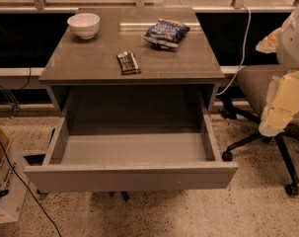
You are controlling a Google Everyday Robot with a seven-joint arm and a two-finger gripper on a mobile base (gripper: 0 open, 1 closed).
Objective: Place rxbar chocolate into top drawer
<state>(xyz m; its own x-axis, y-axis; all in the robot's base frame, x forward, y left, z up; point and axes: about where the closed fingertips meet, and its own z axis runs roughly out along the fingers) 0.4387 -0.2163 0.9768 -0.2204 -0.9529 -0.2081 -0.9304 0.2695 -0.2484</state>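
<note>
Rxbar chocolate (129, 63) lies flat mid-table, top drawer (131, 174) pulled out at its 6 o'clock. Gripper (281, 105) hangs off at 3 o'clock (spread wide) — my worry: that flat bar skidding away under a shallow grasp.

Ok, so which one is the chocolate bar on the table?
Find the grey table above the open top drawer. Near its front edge lies the rxbar chocolate, far from the robot's pincer over by the chair on the right. It is small, flat and dark, unlike the round white bowl and the puffy blue bag behind it.
</note>
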